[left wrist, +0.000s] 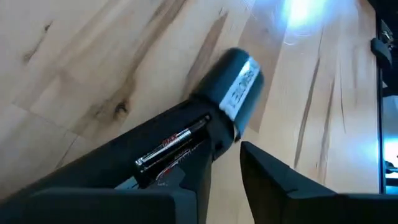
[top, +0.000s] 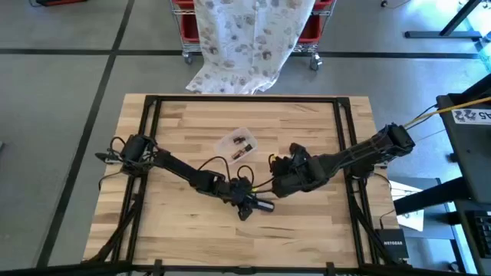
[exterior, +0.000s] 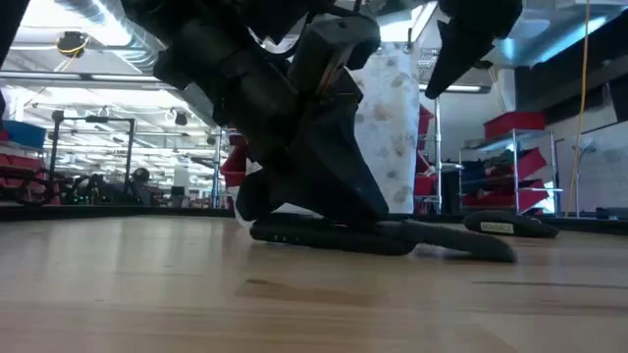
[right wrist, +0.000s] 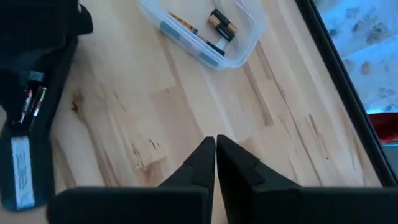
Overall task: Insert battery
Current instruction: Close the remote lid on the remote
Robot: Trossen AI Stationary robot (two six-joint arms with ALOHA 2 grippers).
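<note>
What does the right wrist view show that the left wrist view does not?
Only the right wrist view shows the clear plastic container holding spare batteries, and the right gripper shut and empty. Only the left wrist view shows the left gripper open, with one finger over the black flashlight-like device. Both show that device's open compartment with batteries seated, lying on the wooden table.

Bright overhead light glares blue-white on the table (left wrist: 305, 25), and the low view's near foreground is blurred.
</note>
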